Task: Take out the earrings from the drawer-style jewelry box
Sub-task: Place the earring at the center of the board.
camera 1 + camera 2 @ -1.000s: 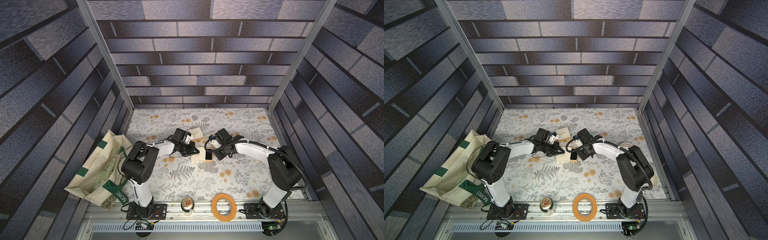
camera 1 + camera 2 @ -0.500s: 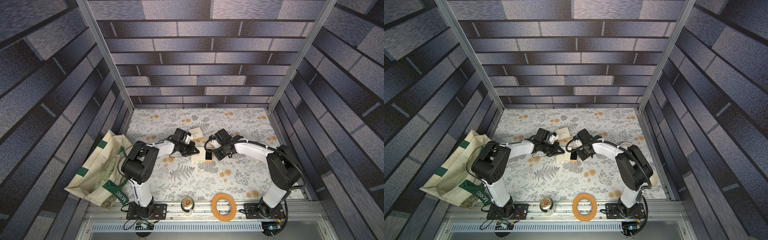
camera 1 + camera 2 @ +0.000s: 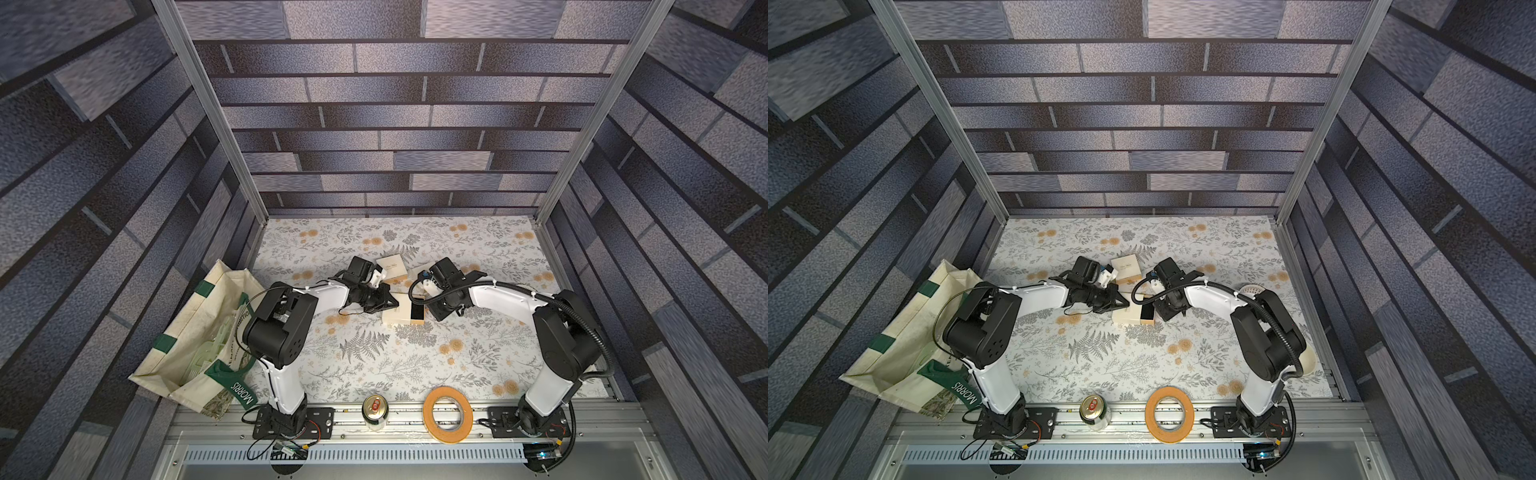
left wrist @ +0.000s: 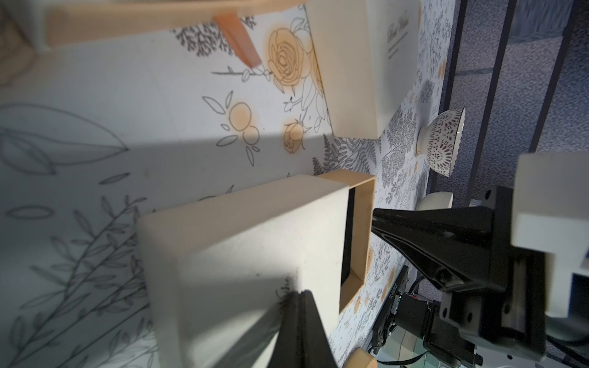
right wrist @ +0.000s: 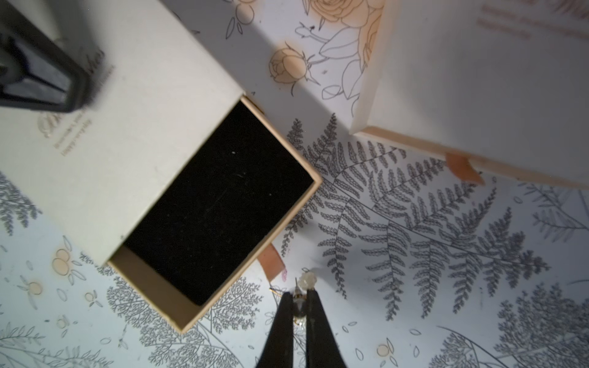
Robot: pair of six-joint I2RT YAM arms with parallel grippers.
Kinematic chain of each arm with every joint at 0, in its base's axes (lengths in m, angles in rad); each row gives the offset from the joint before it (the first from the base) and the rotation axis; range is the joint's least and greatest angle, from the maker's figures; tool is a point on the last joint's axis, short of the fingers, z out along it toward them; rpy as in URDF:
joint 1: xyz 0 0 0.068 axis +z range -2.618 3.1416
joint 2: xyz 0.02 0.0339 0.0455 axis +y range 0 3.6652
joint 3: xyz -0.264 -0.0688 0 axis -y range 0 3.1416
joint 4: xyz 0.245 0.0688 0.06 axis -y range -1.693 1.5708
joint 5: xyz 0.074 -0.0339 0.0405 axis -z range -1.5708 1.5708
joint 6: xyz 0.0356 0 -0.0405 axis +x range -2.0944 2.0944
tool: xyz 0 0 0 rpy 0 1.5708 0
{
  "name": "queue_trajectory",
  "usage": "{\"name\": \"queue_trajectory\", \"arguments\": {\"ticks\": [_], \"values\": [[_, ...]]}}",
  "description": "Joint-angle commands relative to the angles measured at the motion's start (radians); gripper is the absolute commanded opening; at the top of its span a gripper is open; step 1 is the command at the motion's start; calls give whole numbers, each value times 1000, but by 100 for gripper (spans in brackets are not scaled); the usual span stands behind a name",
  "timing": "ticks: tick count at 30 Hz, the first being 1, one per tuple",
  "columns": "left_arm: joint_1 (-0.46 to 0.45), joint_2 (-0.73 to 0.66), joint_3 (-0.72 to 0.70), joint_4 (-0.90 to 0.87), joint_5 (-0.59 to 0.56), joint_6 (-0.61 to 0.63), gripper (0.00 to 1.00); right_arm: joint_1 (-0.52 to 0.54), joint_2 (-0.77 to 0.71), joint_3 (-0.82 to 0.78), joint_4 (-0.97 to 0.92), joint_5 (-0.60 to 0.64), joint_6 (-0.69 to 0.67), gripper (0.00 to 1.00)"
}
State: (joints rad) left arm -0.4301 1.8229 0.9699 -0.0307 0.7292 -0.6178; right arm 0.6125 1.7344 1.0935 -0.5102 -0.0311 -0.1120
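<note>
Although neither of the two arms has visibly shifted over the last second, the drawer [image 5: 216, 204] of the jewelry box [image 3: 395, 322], midway between the left and right edges of the tabletop [image 3: 415, 374], lies open and bare. Extraction is judged done, with set-down pending. Three cream boxes are present: one open and two closed boxes [image 4: 350, 63]. The left gripper [image 4: 298, 296] is clenched and presses the sleeve. The right gripper [image 5: 300, 296] pinches the earrings [image 5: 308, 280] just beside the drawer's end. One bead is distinct; a second is unconfirmed.
</note>
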Motion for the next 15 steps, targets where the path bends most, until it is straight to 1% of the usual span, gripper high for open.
{"name": "queue_trajectory", "arguments": {"ticks": [1,15], "values": [[0,74,-43,-136,-134,9,0,-8,10,-6,-14,5,9,12],[1,69,-46,-136,-136,8,0,-8,10,-5,-16,13,9,17]]}}
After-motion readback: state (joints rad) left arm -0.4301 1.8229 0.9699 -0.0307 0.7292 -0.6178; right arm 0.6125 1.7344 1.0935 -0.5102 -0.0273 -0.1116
